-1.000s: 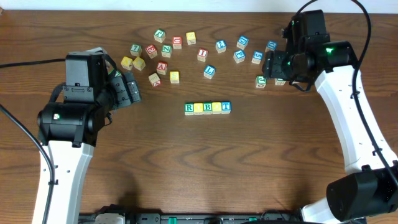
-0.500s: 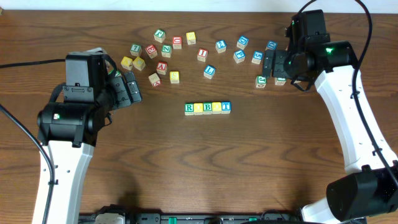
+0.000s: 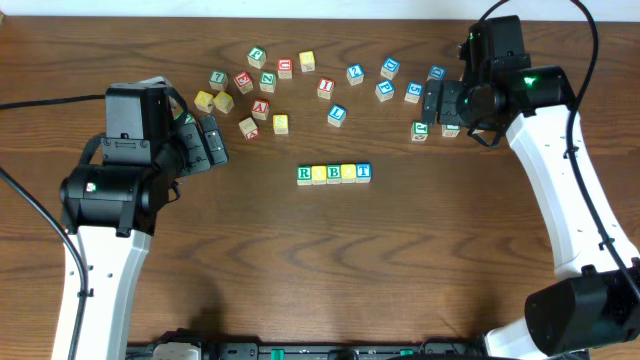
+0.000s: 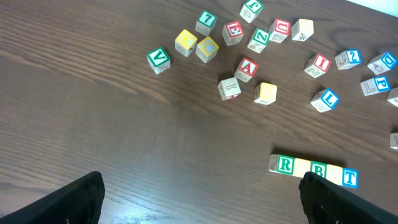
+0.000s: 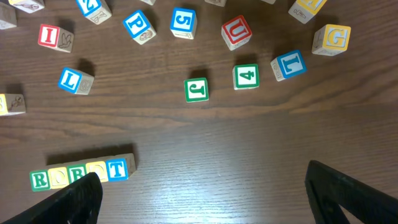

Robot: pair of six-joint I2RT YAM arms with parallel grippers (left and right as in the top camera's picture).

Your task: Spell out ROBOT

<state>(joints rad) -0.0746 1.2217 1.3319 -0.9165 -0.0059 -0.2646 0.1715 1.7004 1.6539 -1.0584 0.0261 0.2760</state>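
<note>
Row of cubes (image 3: 334, 172): five touching, mid-table, spelling ROBOT left to right.
Left gripper (image 3: 208, 143): 10 o'clock from the row, spread wide, holding nothing.
Right gripper (image 3: 431, 102): 2 o'clock, spread wide, holding nothing.
Loose cubes (image 3: 325, 88): scattered beyond, 10 to 2 o'clock.

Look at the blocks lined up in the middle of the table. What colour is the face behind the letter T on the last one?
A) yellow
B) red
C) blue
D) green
C: the T cube at the end of the row shows a white letter on a blue face. This is clear in the overhead view and in both wrist views.
</note>
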